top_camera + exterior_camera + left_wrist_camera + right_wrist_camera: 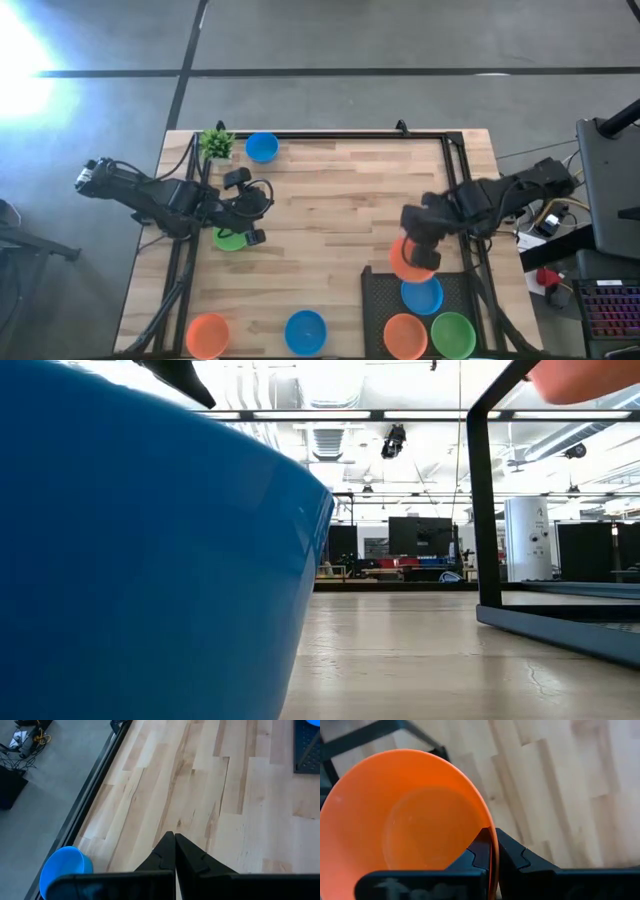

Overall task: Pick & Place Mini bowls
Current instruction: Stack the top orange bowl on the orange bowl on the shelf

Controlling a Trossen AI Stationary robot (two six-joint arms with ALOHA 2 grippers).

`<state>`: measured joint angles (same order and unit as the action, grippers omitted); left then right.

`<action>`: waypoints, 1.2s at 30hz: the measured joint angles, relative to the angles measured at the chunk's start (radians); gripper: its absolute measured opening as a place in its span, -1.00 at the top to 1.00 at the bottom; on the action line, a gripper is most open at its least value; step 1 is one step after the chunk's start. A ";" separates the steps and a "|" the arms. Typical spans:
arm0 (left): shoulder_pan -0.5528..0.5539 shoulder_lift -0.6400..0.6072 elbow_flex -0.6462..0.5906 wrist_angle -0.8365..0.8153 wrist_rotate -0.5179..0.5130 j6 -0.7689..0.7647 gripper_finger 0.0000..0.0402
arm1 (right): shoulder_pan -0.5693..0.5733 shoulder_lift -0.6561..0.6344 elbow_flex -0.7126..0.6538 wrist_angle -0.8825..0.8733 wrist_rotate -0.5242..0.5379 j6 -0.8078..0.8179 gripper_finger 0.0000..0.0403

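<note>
From above, I see my right gripper [420, 252] near the right edge of the bench [340, 200], pinching the rim of an orange bowl [405, 262] that hangs over the far edge of the black tray [378, 300]. Inside the tray sit a blue bowl [422, 296], another orange bowl [405, 334] and a green bowl [453, 333]. My left gripper [253, 236] is near the left edge, its fingers pressed together with nothing in them, right by a green bowl [231, 239] lying there. A blue bowl [262, 147] sits at the far edge next to a small green plant [216, 143]. Along the near edge are one more orange bowl [208, 334] and one more blue bowl [305, 331]. From the low camera, that near blue bowl [140, 560] fills the left half of my view, with the tray's black frame [485, 510] to the side. From my left wrist camera, the two dark fingers [167, 851] touch each other over bare wood, and a blue bowl [62, 870] lies at the bench edge. From my right wrist camera, the fingers [506, 851] squeeze the thin rim of the orange bowl [405, 820], which is tipped up above the wood.
</note>
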<state>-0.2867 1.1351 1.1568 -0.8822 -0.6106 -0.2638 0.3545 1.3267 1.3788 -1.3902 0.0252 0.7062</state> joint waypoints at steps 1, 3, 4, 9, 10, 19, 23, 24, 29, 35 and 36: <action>0.000 0.000 0.000 0.000 0.000 0.000 1.00 | 0.023 0.011 0.000 0.001 -0.001 0.024 0.95; 0.000 0.000 0.000 0.000 0.000 0.000 1.00 | 0.066 0.034 0.001 0.002 -0.003 0.063 0.95; 0.000 0.000 0.000 0.000 0.000 0.000 1.00 | 0.086 0.045 0.002 0.007 -0.004 0.078 0.95; 0.000 0.000 0.000 0.000 0.000 0.000 1.00 | 0.173 0.087 0.005 0.045 -0.008 0.164 0.95; 0.000 0.000 0.000 0.000 0.000 0.000 1.00 | 0.187 0.093 0.006 0.054 -0.008 0.179 0.95; 0.000 0.000 0.000 0.000 0.000 0.001 1.00 | 0.270 0.129 0.006 0.147 0.000 0.271 0.95; 0.000 0.000 0.000 0.000 0.000 0.002 1.00 | 0.286 0.159 0.006 0.180 0.001 0.270 0.95; 0.000 0.000 0.000 -0.001 0.000 0.002 1.00 | 0.290 0.168 0.006 0.183 0.001 0.269 0.95; 0.000 0.000 0.000 -0.001 0.000 0.005 1.00 | 0.314 0.210 0.006 0.224 -0.004 0.258 0.95; 0.000 0.000 0.000 -0.001 0.000 0.005 1.00 | 0.362 0.271 0.006 0.259 0.001 0.276 0.95; 0.000 0.000 0.000 0.000 0.000 0.005 1.00 | 0.370 0.283 0.006 0.264 0.000 0.285 0.95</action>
<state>-0.2867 1.1351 1.1572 -0.8822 -0.6109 -0.2584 0.7247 1.6097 1.3853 -1.1266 0.0254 0.9911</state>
